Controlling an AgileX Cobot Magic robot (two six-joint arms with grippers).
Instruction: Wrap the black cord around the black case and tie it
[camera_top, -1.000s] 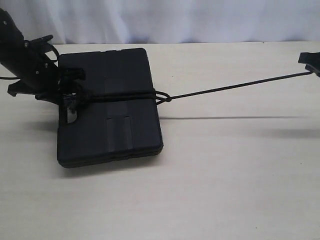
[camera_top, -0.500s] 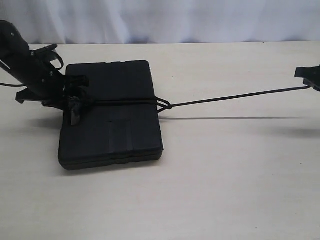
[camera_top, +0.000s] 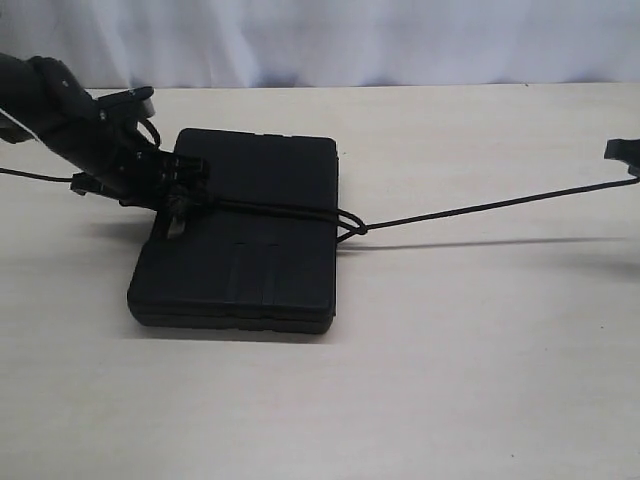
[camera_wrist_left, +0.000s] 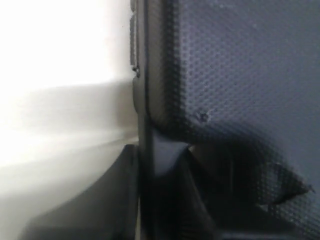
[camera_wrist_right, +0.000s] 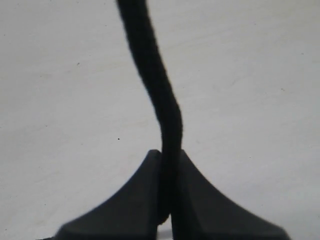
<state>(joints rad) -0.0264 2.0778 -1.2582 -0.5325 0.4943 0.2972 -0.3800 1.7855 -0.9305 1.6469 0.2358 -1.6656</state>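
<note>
Slid toward the right across the pale table (camera_top: 450, 400) within the last second, and swung a little askew: the flat matte black plastic case (camera_top: 250, 260). Reads as dragging the load along rather than cinching the knot, so probably calls for a firmer brace on the left side. Wrapped across the lid, looped at the right edge, then strung taut toward the far right: the thin black braided cord (camera_top: 480, 208). Clamped tight on that cord, well apart from the case: right pincer (camera_wrist_right: 167, 165). Pressed at the case's left edge, right where the wraps cross: left pincer (camera_top: 178, 188). Slightly open, stopped against the case: its jaws.
</note>
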